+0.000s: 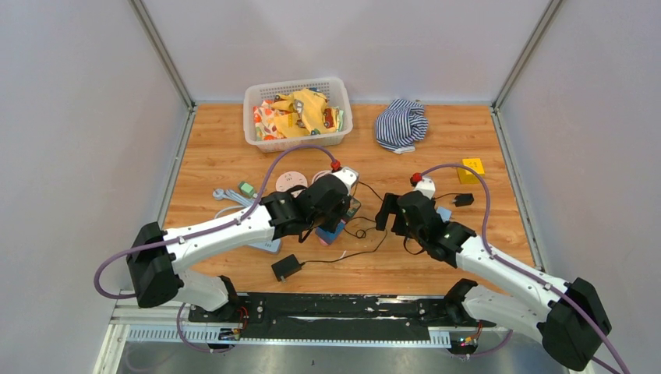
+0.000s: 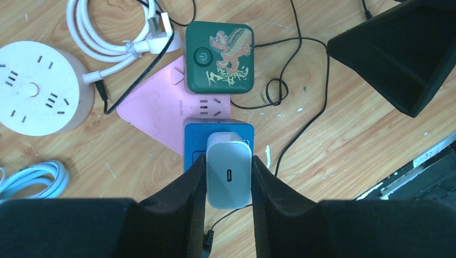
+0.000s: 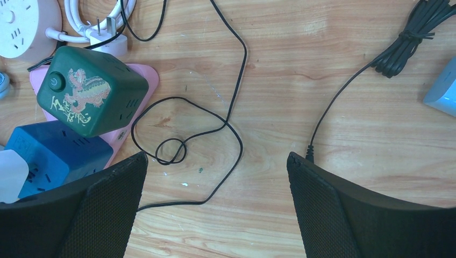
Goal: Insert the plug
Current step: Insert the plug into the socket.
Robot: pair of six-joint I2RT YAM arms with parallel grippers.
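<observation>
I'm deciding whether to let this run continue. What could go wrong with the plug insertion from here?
1. The white charger, pinched in the left gripper over the blue cube socket, hides its own pins, so misalignment could jam it.
2. The right gripper hangs open, apart from the cube; unbraced, the cube may slide or tip under the push.
3. The looped black cable nearby could snag.

Power symbol on green cube (image 2: 219, 56) — gold script illegible
</observation>
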